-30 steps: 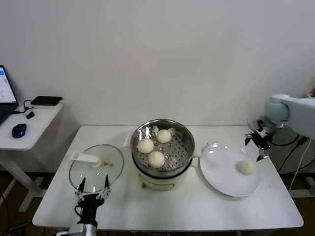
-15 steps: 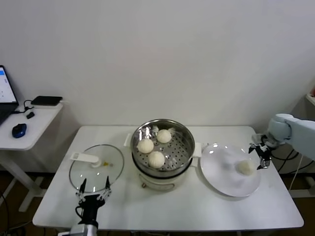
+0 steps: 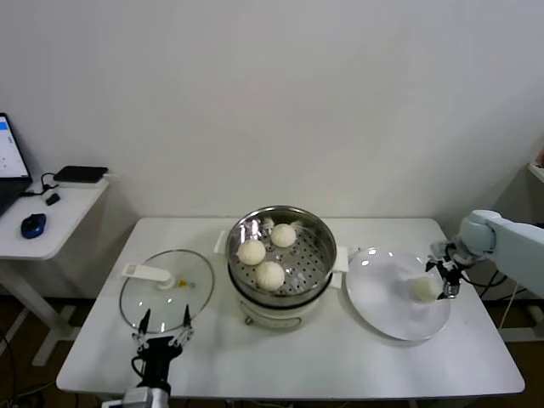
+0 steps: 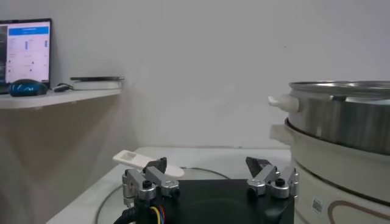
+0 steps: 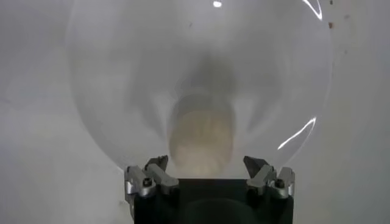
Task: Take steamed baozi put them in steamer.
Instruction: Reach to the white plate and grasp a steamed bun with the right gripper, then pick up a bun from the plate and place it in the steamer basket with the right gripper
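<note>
- At the right edge of the tabletop, the right gripper [image 3: 444,279] is held spread wide and empty, just beside the last baozi [image 3: 422,290], which rests on the right half of the white plate [image 3: 382,314].
- From the right wrist view, that baozi [image 5: 202,135] is seen straight ahead between the two fingertips [image 5: 157,164], roughly centred and not yet enclosed; being round, it offers no long axis to align with.
- The right arm is judged far nearer to this bun than the left.
- Three baozi [image 3: 269,274] are already lying in the steamer [image 3: 319,229] at the tabletop's middle.
- The left gripper [image 3: 162,324] is parked open at the front left edge, over the glass lid [image 3: 195,268].
- Only the head view shows the steamer's contents; only the right wrist view shows the centring.
</note>
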